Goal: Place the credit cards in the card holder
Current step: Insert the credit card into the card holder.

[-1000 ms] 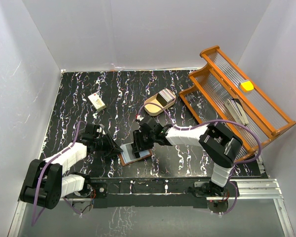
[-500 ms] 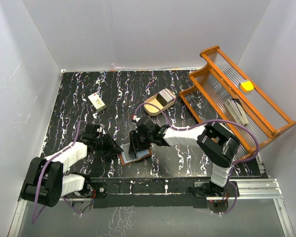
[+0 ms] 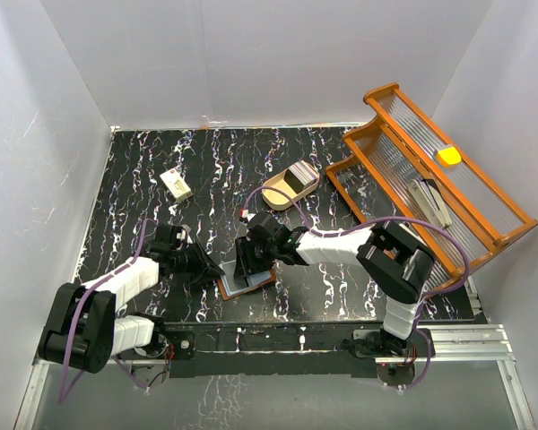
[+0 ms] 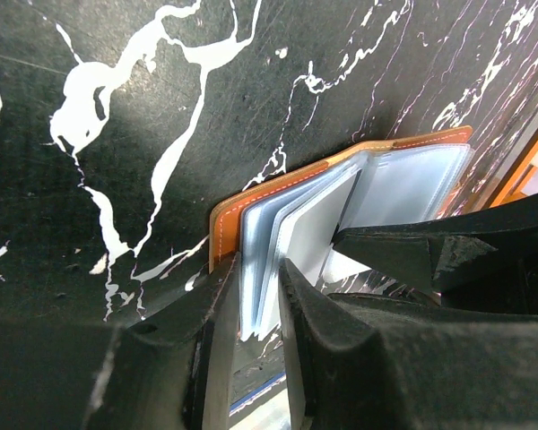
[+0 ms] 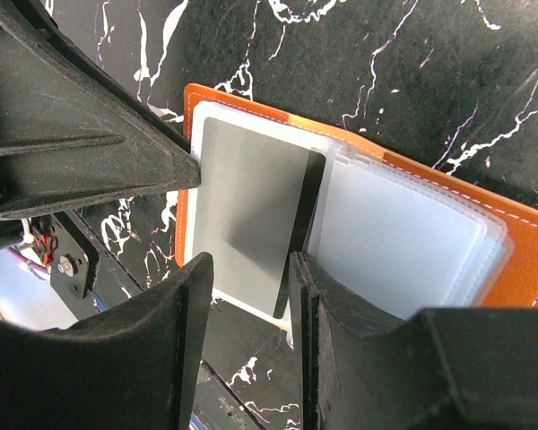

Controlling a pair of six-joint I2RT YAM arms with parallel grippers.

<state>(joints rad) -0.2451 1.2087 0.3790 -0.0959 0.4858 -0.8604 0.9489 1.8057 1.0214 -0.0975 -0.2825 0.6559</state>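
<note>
Brown leather folding card holder point(image 4: 403, 179) lying open, front-centre on table point(image 3: 161, 161). Left tool point(image 4: 258, 278) pinching its clear sleeve edges point(image 4: 262, 235). Right tool point(image 5: 249, 269) half-spread, straddling near end of grey plastic card point(image 5: 251, 188), grip unclear. Card lying ahead of fingers, long axis in line with them.

the card holder point(image 3: 248, 281) lies open near the front edge of the worktop point(image 3: 134, 188), left of its middle. it is orange-brown leather with pale stitching, and its clear grey-blue sleeves are fanned up. a grey card point(image 5: 251, 210) with a dark stripe lies flat against the sleeves on the half toward the worktop's left edge. the other credit cards point(image 3: 298, 177), a dark stack, sit in a tray point(image 3: 272, 199) further back.
</note>
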